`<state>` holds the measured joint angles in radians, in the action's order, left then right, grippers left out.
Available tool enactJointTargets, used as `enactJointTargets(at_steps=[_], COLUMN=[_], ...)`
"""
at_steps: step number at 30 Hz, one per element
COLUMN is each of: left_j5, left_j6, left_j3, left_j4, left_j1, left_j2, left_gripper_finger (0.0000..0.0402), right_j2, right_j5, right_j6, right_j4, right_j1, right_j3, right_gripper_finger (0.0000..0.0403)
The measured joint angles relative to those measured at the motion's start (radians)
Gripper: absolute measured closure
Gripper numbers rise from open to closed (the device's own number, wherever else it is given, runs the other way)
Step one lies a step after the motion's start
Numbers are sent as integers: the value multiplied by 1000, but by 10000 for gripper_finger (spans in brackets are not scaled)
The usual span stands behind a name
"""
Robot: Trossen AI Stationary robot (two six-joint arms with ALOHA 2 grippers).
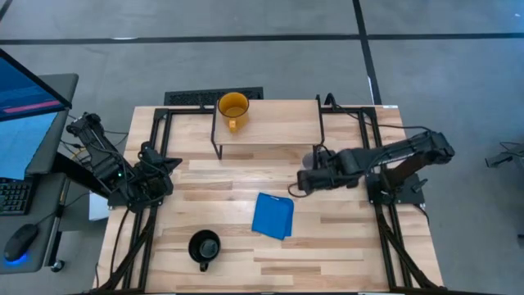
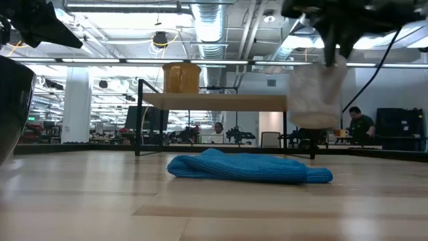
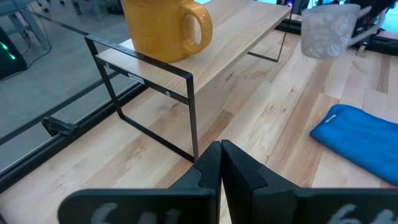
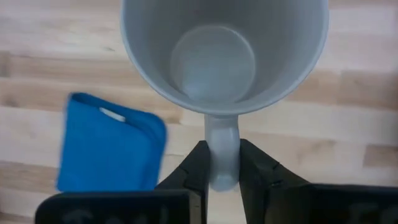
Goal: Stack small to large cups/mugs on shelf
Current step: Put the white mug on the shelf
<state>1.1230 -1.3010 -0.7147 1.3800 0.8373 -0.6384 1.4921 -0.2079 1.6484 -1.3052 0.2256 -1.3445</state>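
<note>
A yellow-orange mug (image 1: 232, 109) stands on its base at the left end of the shelf's wood top board (image 1: 274, 123); it also shows in the left wrist view (image 3: 163, 26). My right gripper (image 4: 222, 155) is shut on a light grey mug (image 4: 217, 56), which is in the air near the shelf's right legs, about level with the board (image 2: 314, 94). A black mug (image 1: 204, 246) stands on the table near the front edge. My left gripper (image 3: 221, 163) is shut and empty at the table's left, left of the shelf. My right gripper pinches the grey mug's handle (image 4: 222, 138) between its two fingers, coming from above and pointing down. The mug hangs upright below the fingers with its mouth up, lifted clear of the table and off the shelf.
A blue cloth (image 1: 274, 215) lies on the table in front of the shelf, below and left of the held mug. The shelf's thin black legs (image 3: 193, 118) stand at its corners. People and other benches show in the room behind.
</note>
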Motion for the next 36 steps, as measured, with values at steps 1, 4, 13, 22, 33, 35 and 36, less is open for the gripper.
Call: enactJointTargets(at_steps=[1,4,13,22,33,35,36], left_j5=[0,0,0,0,-41,-46,-46], left_j6=[0,0,0,0,19,19,19], left_j3=[0,0,0,0,0,0,0], left_j4=[0,0,0,0,0,0,0], left_j1=[0,0,0,0,0,0,0], left_j2=[0,0,0,0,-1,0,0], left_gripper_finger=[401,401,401,401,401,401,401], right_j2=[0,0,0,25,284,332,357], right_j5=[-11,-56,-81,-112,-115,-136,-142], right_j6=[-20,-82,-253,-388,-593,-616,-630], right_j4=[-1,1,42,158,33,6,-7], right_j1=[-12,-50,-146,-228,-329,-344,-351], right_j3=[-17,-68,-199,-264,-597,-683,-726], right_gripper_finger=[334,334,334,334,334,334,334])
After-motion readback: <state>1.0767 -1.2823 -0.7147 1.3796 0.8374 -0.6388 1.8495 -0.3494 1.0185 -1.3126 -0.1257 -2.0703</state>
